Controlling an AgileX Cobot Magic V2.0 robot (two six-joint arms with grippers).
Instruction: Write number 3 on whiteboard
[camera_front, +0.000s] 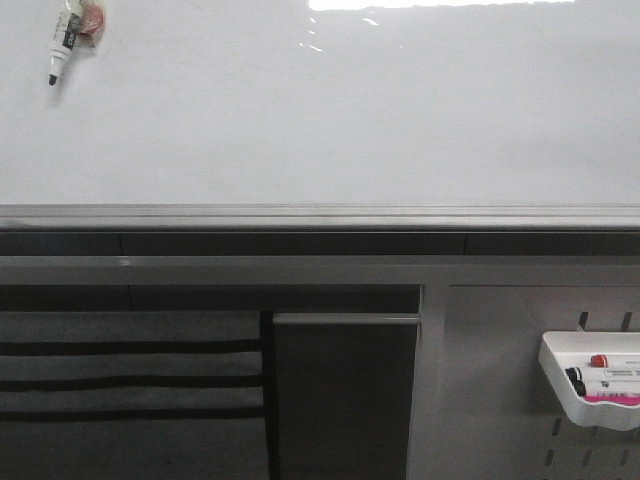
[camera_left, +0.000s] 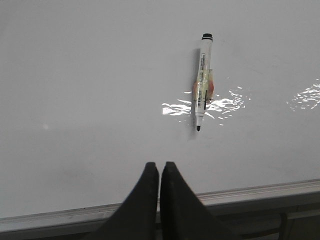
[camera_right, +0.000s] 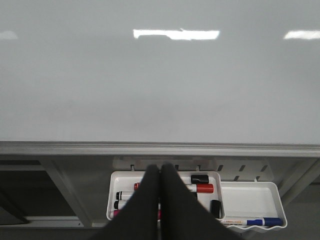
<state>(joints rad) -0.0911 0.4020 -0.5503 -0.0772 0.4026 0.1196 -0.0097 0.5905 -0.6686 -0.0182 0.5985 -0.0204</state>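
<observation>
While both pincers pinched empty, marker clings to whiteboard; tray below.

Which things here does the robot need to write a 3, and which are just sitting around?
Needed for the job:
- whiteboard, still blank, no 3 on it
- black marker stuck on the board
- left gripper, shut and empty

Just lying about:
- white tray with its spare markers
- grey pegboard panel
- right gripper, shut and empty
</observation>
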